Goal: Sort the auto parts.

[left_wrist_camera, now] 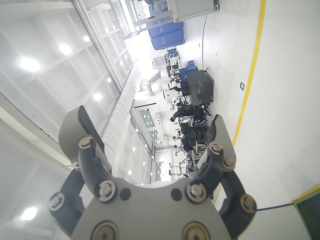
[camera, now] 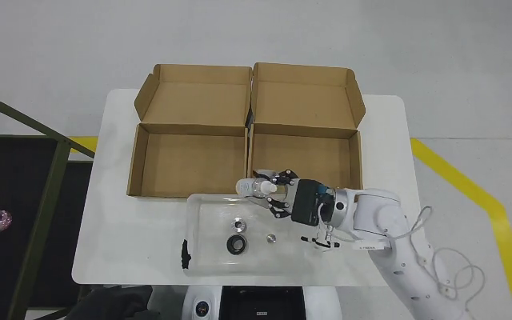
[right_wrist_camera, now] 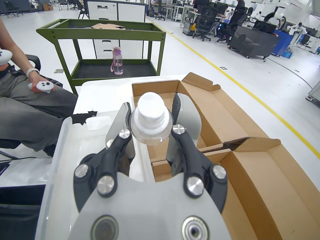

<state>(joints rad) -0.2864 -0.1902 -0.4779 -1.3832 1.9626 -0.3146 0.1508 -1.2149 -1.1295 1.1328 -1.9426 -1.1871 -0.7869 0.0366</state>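
Nearest the robot, a clear rectangular plastic bin (camera: pixel 189 228) on the white table (camera: pixel 112 232) holds a black ring-shaped part (camera: pixel 237 245) and two small silver metal parts (camera: pixel 238 225). Above the bin's far rim, the right gripper (camera: pixel 266 192) is clamped on a white-capped clear plastic cylinder (right_wrist_camera: pixel 151 118). Just beyond stand two open brown cardboard boxes (camera: pixel 192 164), touching side by side. The left gripper (left_wrist_camera: pixel 148 121) has its jaws spread wide apart.
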